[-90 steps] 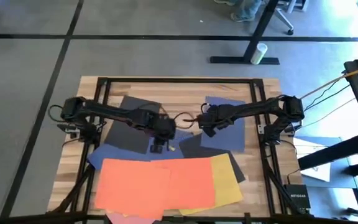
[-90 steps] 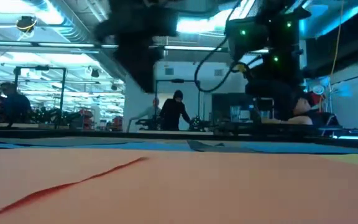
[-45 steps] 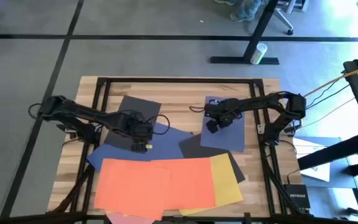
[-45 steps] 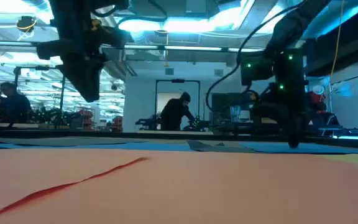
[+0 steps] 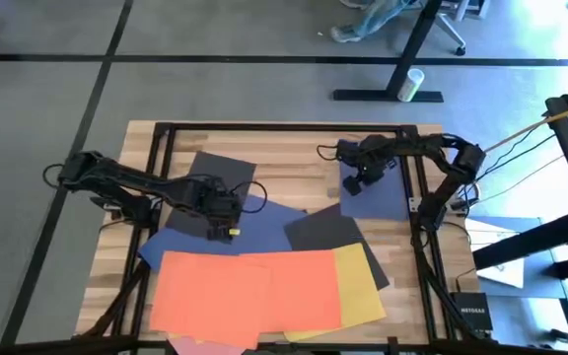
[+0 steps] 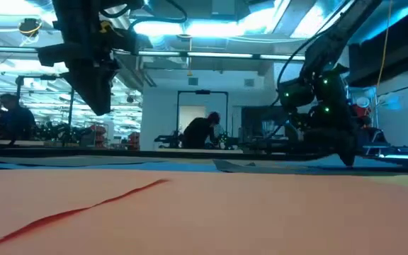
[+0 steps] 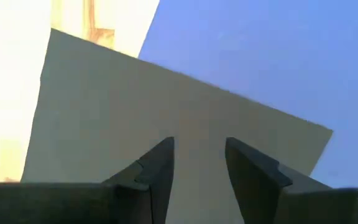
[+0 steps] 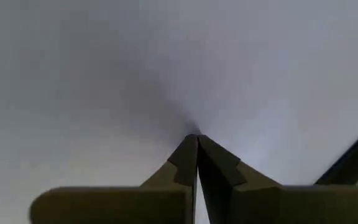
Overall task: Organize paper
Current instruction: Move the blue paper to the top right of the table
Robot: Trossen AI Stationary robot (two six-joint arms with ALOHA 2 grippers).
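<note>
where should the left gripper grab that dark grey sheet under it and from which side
Take the dark grey sheet by its far corner, coming from the table's far edge. That corner lies free on bare wood; the near edge sits over the blue sheet. Left gripper is open.

Wooden table (image 5: 284, 148) is seen; beyond its far edge a desk leg (image 5: 394, 74), white cup (image 5: 414, 83) beside it, person's legs (image 5: 363, 18) further off

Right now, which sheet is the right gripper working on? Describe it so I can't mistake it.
Look at the wooden table, far right side by the black frame. The navy sheet there lies under the right gripper, whose tip is shut and pressed on it. Unlike the other sheets, it lies apart from the overlapping pile.
</note>
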